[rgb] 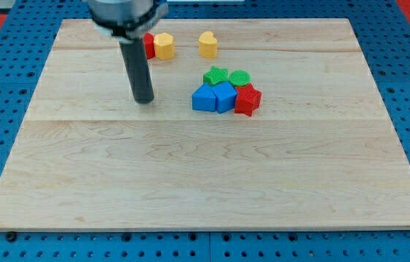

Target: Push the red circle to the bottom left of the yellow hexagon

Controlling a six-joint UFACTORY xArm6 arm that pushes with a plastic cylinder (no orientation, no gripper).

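Observation:
The red circle (148, 45) lies near the view's top, touching the left side of the yellow hexagon (164, 46); my rod hides part of the red circle. My tip (144, 100) rests on the board below and slightly left of both blocks, well apart from them.
A yellow heart (207, 44) lies right of the hexagon. A cluster sits right of my tip: a green star (215, 76), a green circle (239, 77), a blue triangle (203, 97), a blue block (225, 95) and a red star (247, 99). The wooden board (205, 182) lies on a blue pegboard.

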